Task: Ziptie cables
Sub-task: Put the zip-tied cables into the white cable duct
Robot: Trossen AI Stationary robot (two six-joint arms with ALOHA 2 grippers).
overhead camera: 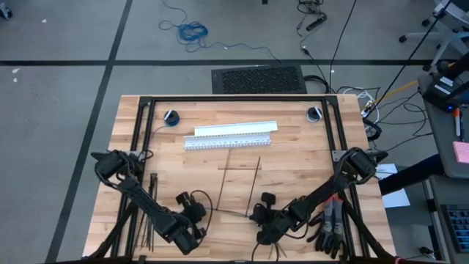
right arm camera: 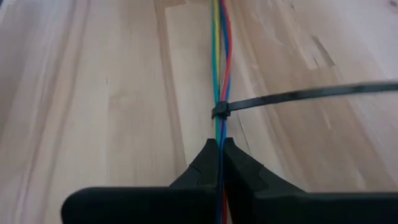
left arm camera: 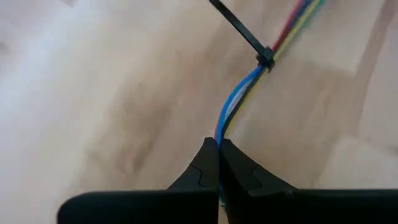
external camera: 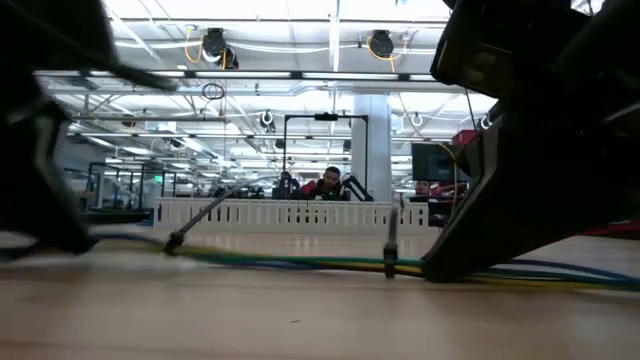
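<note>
The cables (overhead camera: 227, 213) are a thin bundle of blue, yellow, red and green wires stretched along the near part of the table between my two grippers. My left gripper (overhead camera: 199, 213) is shut on the bundle's left end and my right gripper (overhead camera: 254, 215) on its right end. Two black zipties are closed around the bundle. One ziptie (left arm camera: 266, 59) sits just ahead of the left fingers and the other ziptie (right arm camera: 221, 111) just ahead of the right fingers. In the low view their tails (external camera: 205, 215) (external camera: 391, 240) stick up from the cables (external camera: 300, 263). My left gripper (left arm camera: 218, 144) pinches the wire bundle (left arm camera: 225, 121) between its two fingers, a short way from the ziptie head; the wires run out straight ahead of the fingertips, low over the table. My right gripper (right arm camera: 221, 144) pinches the bundle (right arm camera: 220, 127) between its two fingers just behind the ziptie head; the wires lead straight away from the fingertips, close to the table.
Spare black zipties lie in a heap (overhead camera: 150, 213) near the left arm, and the tails of the two closed zipties reach mid-table. A white slotted channel (overhead camera: 231, 136) lies across the far half. Work gloves (overhead camera: 330, 224) lie by the right arm. A black frame (overhead camera: 234, 97) edges the table.
</note>
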